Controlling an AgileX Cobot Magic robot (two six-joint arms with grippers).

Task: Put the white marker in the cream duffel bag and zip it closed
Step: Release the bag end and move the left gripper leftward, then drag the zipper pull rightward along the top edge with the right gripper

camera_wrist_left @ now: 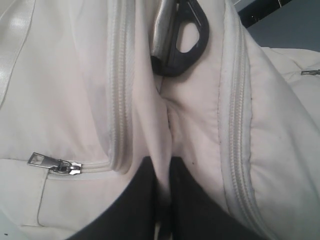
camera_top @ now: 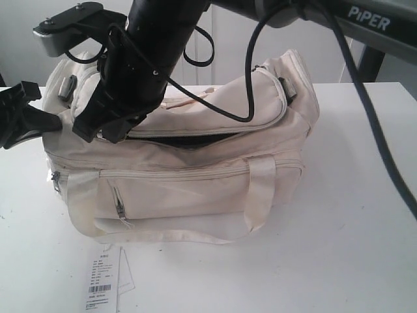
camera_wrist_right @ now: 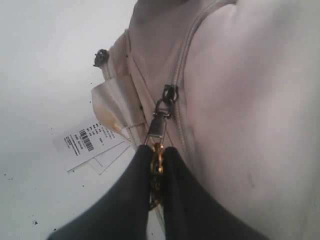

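Zipping is judged in hand: fabric of the cream duffel bag (camera_top: 195, 189) is pinched by the left claw (camera_wrist_left: 159, 169), its zipper pull (camera_wrist_right: 159, 125) by the right claw (camera_wrist_right: 156, 152). The white marker is unseen, presumably inside; the dark gap (camera_top: 189, 138) must be drawn shut

Materials noted from my feeds.
I read the cream duffel bag (camera_top: 195, 189) as soft matt cloth, lightly creased; webbing handle (camera_top: 260, 192) has a faint sheen; zipper pull (camera_wrist_right: 158, 125) is shiny grey metal; barcode tag (camera_top: 103, 287) is flat white paper; table (camera_top: 352, 248) looks smooth, matt white.
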